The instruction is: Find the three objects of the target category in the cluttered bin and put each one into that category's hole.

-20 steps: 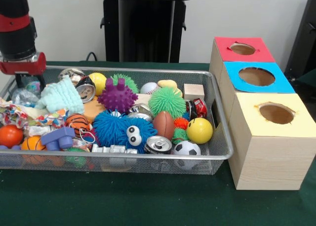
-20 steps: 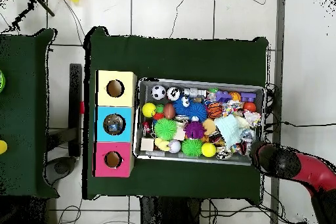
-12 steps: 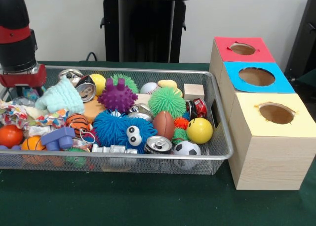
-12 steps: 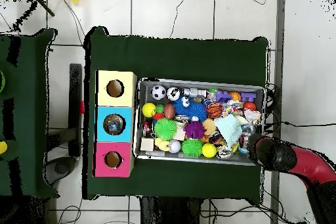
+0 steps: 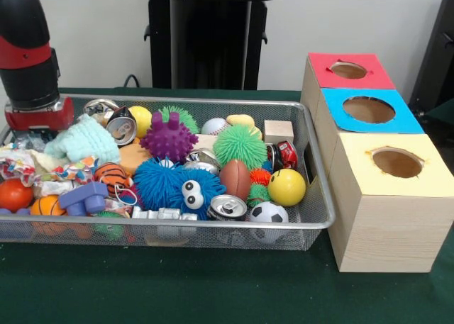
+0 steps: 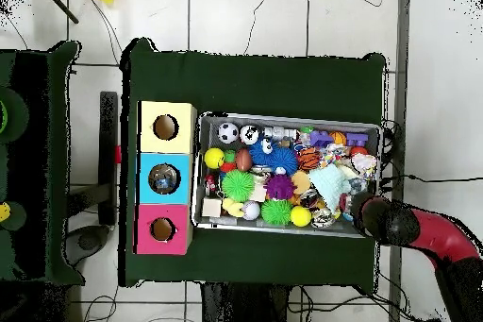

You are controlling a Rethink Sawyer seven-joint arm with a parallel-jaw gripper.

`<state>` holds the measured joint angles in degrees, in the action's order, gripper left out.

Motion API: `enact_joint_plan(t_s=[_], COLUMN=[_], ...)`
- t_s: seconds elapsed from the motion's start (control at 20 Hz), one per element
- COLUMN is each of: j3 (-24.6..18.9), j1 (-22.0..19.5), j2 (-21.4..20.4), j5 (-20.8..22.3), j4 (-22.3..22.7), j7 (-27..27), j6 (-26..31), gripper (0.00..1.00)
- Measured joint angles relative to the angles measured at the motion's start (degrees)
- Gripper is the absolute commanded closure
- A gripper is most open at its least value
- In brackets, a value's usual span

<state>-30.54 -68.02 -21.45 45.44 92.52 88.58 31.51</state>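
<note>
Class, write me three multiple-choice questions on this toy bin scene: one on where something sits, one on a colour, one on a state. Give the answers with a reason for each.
1. Where is the soccer ball in the front view?
A. at the bin's near edge, by the yellow box
B. inside the red box
C. on the cloth outside the bin

2. What colour is the top of the middle box?
A. green
B. blue
C. white

3. What is the state of the can beside the soccer ball?
A. standing on the yellow box
B. held high by the arm
C. lying in the bin, its top facing the camera

Answers:
1. A, it rests against the bin's near mesh wall, at the end by the yellow box.
2. B, it sits between red and yellow tops.
3. C, its pull tab end shows among the toys.
</note>
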Motion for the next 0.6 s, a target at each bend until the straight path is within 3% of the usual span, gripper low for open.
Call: enact_joint_plan(t_s=[0.25,0.6], j3=[0.0,0.0], j1=[0.0,0.5], j2=[-0.8,-7.5], j5=[0.1,-1.8], j4=[0.6,5.1], j7=[0.0,0.0], j6=[-0.2,0.4], gripper=[1.00,1.00])
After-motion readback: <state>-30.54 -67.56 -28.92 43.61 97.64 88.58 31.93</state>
